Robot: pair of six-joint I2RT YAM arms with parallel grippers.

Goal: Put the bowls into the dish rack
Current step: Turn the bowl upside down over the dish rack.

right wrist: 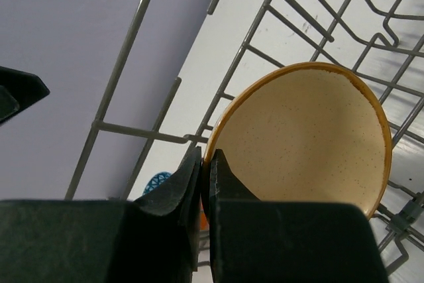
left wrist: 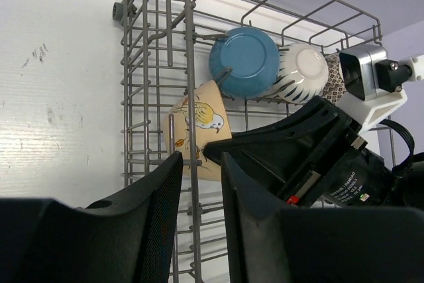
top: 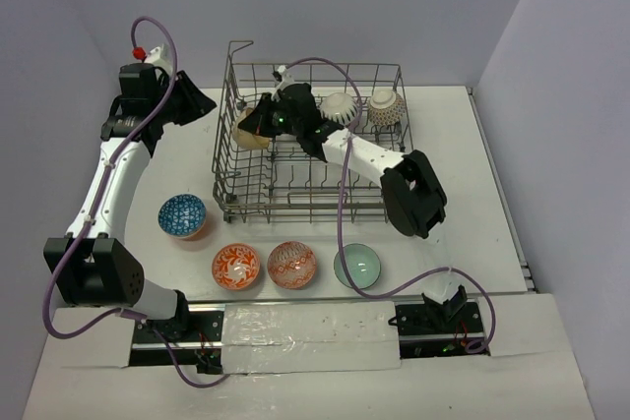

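Observation:
The grey wire dish rack (top: pixel 228 150) stands mid-table. My right gripper (right wrist: pixel 206 162) reaches inside its left end, shut on the rim of a tan bowl (right wrist: pixel 305 137) that stands on edge against the left wall (top: pixel 248 132); its outside carries a bird drawing (left wrist: pixel 199 124). A teal-blue bowl (left wrist: pixel 245 61), a white striped bowl (top: pixel 342 107) and a brown-patterned bowl (top: pixel 385 105) sit along the rack's back row. My left gripper (left wrist: pixel 201 158) hovers just outside the rack's left wall (top: pixel 204 102), open and holding nothing.
Several bowls sit on the table in front of the rack: blue-white patterned (top: pixel 182 214), orange patterned (top: pixel 236 266), orange-red patterned (top: pixel 291 264) and pale green (top: pixel 356 266). The right arm (top: pixel 413 194) lies across the rack's front right corner. Walls close in behind and on both sides.

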